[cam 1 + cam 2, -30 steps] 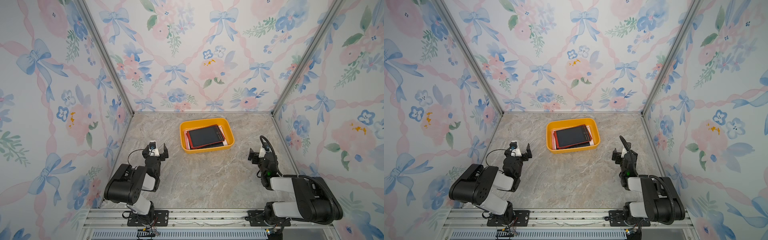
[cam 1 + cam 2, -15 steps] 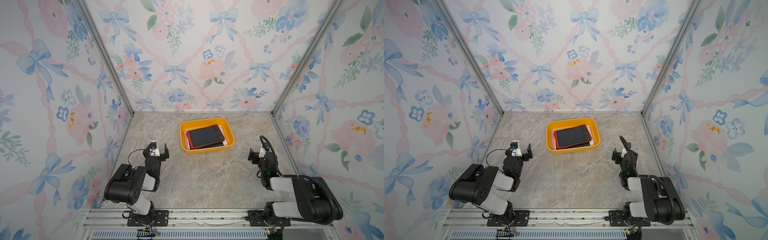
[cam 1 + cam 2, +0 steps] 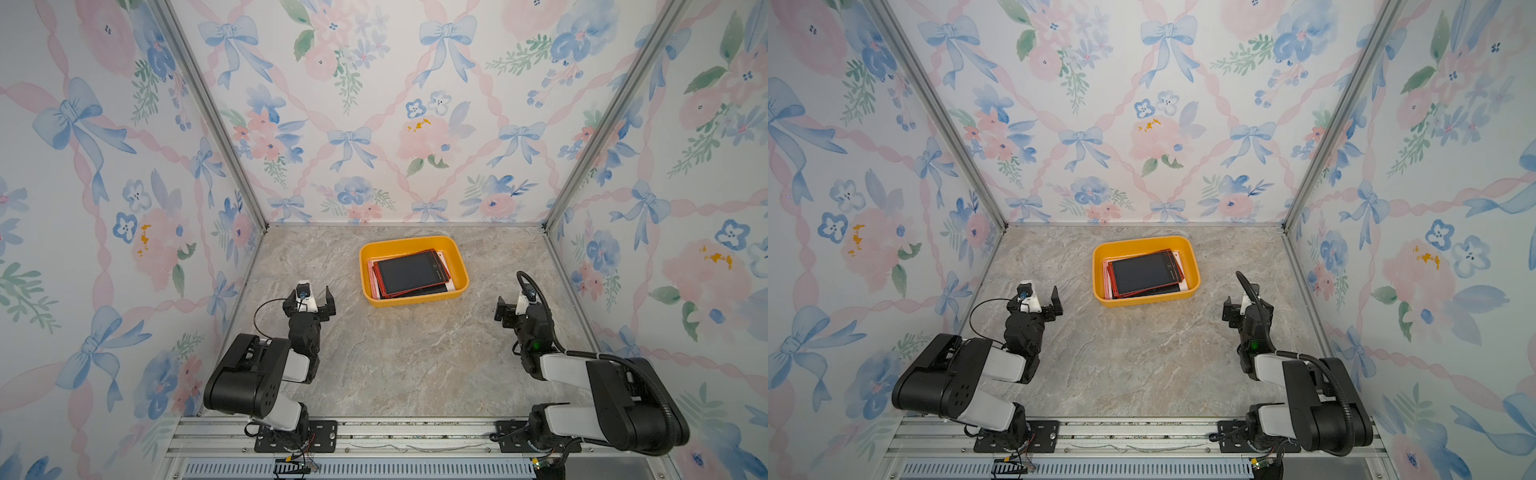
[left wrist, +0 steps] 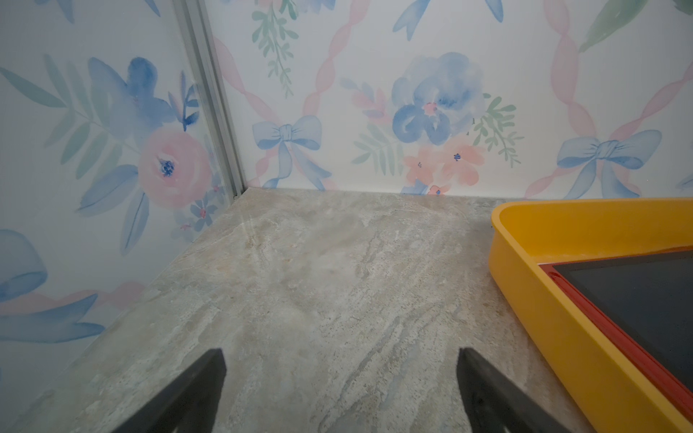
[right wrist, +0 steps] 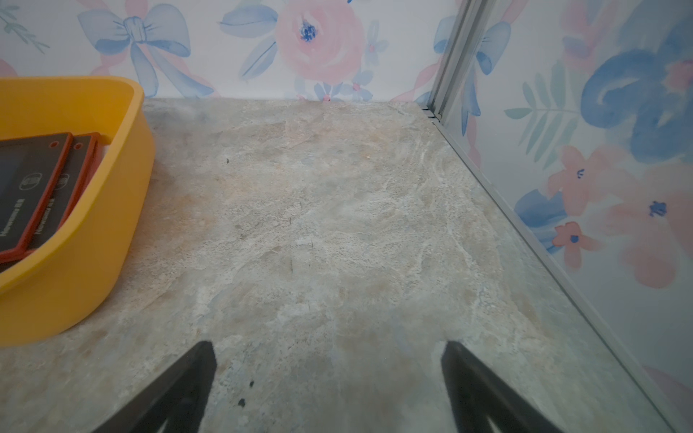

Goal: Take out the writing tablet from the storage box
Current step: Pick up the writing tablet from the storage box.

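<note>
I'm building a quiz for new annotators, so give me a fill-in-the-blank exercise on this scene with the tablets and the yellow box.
1. The top tablet has a ____ frame.
2. It lies ____ the storage box.
3. The left gripper and the right gripper both have their jaws ____.

Missing words: red; inside; open.
</note>
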Controlling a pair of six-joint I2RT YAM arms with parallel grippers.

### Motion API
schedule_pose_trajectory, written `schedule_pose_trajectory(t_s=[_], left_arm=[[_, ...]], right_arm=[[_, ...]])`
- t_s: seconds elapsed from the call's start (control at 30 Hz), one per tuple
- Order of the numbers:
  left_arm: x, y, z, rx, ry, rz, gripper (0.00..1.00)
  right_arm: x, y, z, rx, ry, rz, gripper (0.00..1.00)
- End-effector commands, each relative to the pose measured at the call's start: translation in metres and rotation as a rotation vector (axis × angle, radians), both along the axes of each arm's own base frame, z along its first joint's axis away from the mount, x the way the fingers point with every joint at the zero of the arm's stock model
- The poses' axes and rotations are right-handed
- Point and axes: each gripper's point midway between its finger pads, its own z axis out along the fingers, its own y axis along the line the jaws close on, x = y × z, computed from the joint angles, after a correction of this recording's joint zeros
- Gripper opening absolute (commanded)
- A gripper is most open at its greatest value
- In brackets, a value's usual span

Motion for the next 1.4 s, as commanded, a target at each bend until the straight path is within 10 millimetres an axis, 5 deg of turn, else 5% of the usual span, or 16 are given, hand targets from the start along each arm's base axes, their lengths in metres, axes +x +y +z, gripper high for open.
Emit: schedule_pose_trajectory(t_s=[0.0,0.2,0.4,0.6,0.73,1.07,1.27,1.37], left_arm=[[-0.009,0.002,0.031,0.019,-0.060,0.055,0.98],[-0.017,-0.047,0.101,-0.155,-0.137,-0.065,0.98],[-0.033,-0.133,0.161,-0.506,-0.153,-0.395,0.98],[-0.049,-0.203,0.156,-0.772,-0.006,-0.577,0.98],[-0.051,-0.238,0.145,-0.774,0.080,-0.677,0.98],[-0.044,-0.247,0.156,-0.725,0.053,-0.740,0.98],[0.020,-0.226,0.122,-0.751,0.254,-0.707,0.98],[0.049,-0.214,0.097,-0.700,0.356,-0.623,0.98]], right_arm=[[0.007,0.014,0.039,-0.072,0.049,0.017,0.97],[0.001,0.071,0.112,0.015,0.108,0.091,0.97],[-0.029,0.162,0.163,0.269,0.109,0.281,0.97],[-0.059,0.218,0.163,0.609,0.171,0.364,0.97],[-0.072,0.240,0.174,0.618,0.127,0.425,0.97],[-0.050,0.236,0.159,0.517,0.217,0.328,0.97],[-0.012,0.214,0.173,0.217,0.087,0.228,0.97],[0.022,0.210,0.163,0.096,0.078,0.222,0.97]])
